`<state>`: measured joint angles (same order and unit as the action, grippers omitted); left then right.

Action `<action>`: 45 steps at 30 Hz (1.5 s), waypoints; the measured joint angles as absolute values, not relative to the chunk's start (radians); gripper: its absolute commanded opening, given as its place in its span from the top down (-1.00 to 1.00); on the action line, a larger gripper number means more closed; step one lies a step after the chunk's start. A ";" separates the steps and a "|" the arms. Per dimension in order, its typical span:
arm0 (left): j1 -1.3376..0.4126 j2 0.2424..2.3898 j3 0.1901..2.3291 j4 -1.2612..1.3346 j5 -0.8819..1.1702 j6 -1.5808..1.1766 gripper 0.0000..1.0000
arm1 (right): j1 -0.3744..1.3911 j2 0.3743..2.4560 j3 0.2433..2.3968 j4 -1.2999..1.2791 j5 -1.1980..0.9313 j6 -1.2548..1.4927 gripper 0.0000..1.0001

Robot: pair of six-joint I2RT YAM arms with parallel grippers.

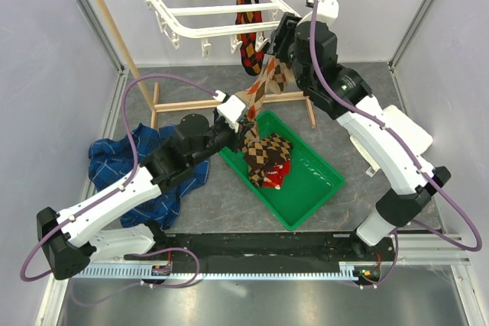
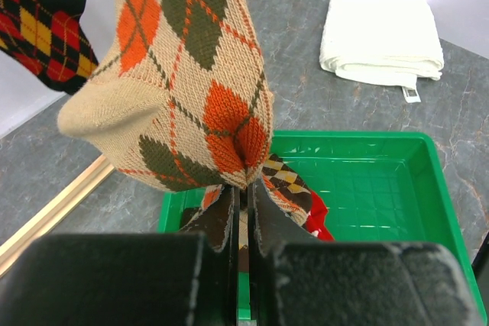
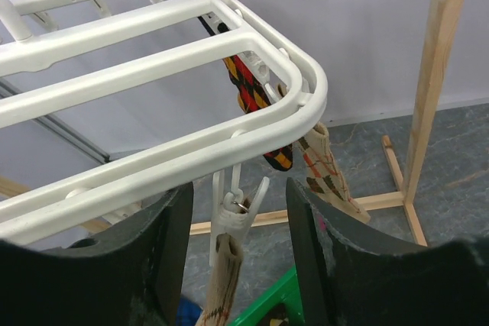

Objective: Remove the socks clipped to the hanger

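Knit this soft, light and stretchy should slip free easily, I judge, with my left gripper [image 2: 244,196] pinched shut on the lower end of the tan argyle sock [image 2: 183,74] over the green tray [image 2: 367,188] and my right gripper [image 3: 238,204] open astride the clip [image 3: 229,219] holding its cuff to the hanger [image 3: 153,59].

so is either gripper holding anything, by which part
The left gripper pinches the tan argyle sock at its lower foot end; right gripper open around a hanger clip, holding nothing.
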<state>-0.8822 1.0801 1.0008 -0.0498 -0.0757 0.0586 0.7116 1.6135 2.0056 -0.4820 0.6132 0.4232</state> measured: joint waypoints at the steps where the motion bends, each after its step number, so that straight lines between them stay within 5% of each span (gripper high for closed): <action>1: -0.882 1.080 1.001 -0.050 -0.076 0.059 0.97 | 0.712 1.622 2.011 -0.482 0.616 0.421 -0.11; 6: -0.883 1.080 1.001 -0.050 -0.075 0.059 0.96 | 0.712 1.664 2.013 -0.484 0.631 0.414 0.29; 9: -0.883 1.080 1.001 -0.050 -0.075 0.059 0.96 | 0.712 1.674 2.013 -0.484 0.636 0.414 0.70; 10: -0.883 1.080 1.001 -0.050 -0.075 0.059 0.97 | 0.712 1.675 2.013 -0.482 0.638 0.417 1.00; 18: -0.883 1.080 1.001 -0.051 -0.075 0.059 0.96 | 0.712 1.674 2.013 -0.461 0.656 0.411 0.99; 21: -0.883 1.080 1.001 -0.051 -0.075 0.059 0.96 | 0.712 1.675 2.013 -0.456 0.653 0.411 0.24; 27: -0.884 1.080 1.001 -0.051 -0.076 0.059 0.97 | 0.712 1.649 1.971 -0.443 0.624 0.414 -0.31; 36: -0.936 1.118 0.997 -0.043 -0.080 0.044 0.96 | 0.713 1.365 1.626 -0.418 0.580 0.426 -0.85; 45: -1.074 1.401 1.001 -0.053 -0.181 0.026 0.94 | 0.713 0.919 1.194 -0.396 0.562 0.474 -0.91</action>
<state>-1.0737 1.4006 1.0012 -0.0532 -0.1814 0.0261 0.7128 0.9192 1.1942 -0.3962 0.5621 0.4736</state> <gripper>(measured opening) 0.040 0.954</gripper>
